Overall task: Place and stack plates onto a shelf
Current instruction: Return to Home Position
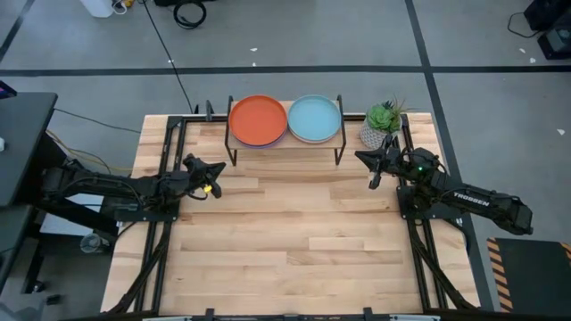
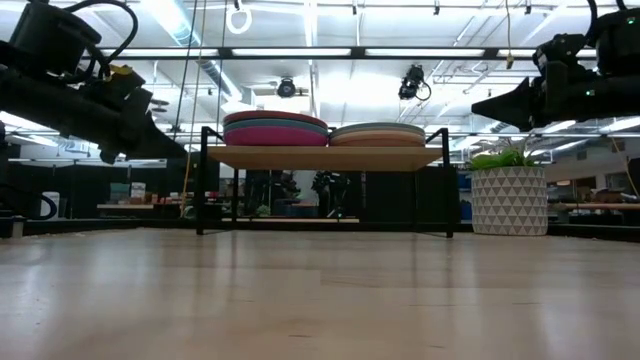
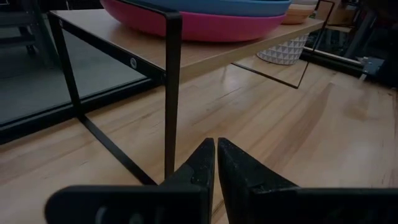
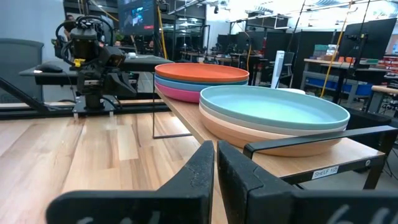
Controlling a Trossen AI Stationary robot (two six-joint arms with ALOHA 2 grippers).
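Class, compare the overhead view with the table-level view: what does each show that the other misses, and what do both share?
Only overhead: the round orange plate and round pale blue plate face-up, topping their stacks. Only table-level: the plates stacked beneath them, edge-on, and the room behind. Both: the light wooden shelf with black legs, and the left gripper and right gripper flanking it.

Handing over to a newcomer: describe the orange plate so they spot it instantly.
At the table's far edge stands a small wooden shelf holding two stacks of plates. The orange plate tops the stack farther from the potted plant. Its neighbour stack is topped by a pale blue plate; only this one is orange.
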